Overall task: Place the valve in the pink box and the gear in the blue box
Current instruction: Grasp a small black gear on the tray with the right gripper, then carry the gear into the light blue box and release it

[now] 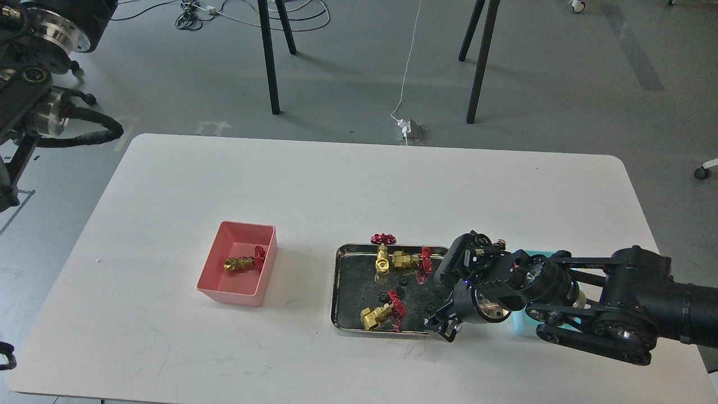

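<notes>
The pink box (263, 264) sits left of centre with one brass valve (242, 262) inside. A steel tray (336, 292) holds three more valves, one upright (383, 255), one lying at the back (409, 259), one at the front (381, 314), and small black gears (399, 292). The blue box (524, 326) is mostly hidden behind my right arm. My right gripper (441, 327) hangs over the tray's front right corner; its fingers are dark and partly open. A gear (431, 307) lies just beside it. My left gripper is out of view.
The white table (359, 185) has a rounded far right corner. My left arm's thick joints (33, 84) sit off the table at the upper left. Black stand legs (269, 62) and cables are on the floor behind.
</notes>
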`<state>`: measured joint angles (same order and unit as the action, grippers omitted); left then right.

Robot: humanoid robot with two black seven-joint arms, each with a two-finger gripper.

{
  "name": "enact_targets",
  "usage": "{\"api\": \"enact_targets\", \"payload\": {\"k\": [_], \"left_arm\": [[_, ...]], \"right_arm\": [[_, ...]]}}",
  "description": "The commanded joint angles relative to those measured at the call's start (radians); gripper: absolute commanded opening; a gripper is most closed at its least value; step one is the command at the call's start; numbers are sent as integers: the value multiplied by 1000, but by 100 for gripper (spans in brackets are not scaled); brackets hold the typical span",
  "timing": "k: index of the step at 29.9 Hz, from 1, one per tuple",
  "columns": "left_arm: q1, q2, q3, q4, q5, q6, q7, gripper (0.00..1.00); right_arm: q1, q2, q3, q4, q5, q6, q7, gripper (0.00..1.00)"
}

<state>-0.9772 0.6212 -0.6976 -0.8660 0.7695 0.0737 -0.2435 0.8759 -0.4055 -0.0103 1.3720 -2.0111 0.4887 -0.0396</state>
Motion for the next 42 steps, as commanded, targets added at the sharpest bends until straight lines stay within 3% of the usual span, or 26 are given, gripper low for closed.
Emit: {"api": "enact_targets", "payload": {"k": [1, 33, 42], "left_arm": [[0, 6, 0, 1, 1, 0, 0, 97], [0, 20, 0, 2, -1, -2, -3, 97], [0, 26, 0, 2, -1, 0, -3, 97]], "right_arm": [[-5, 16, -2, -10, 0, 0, -2, 63], [-12, 17, 1, -8, 2, 0, -39, 17], [-5, -30, 110, 108, 22, 0, -49, 13]]}}
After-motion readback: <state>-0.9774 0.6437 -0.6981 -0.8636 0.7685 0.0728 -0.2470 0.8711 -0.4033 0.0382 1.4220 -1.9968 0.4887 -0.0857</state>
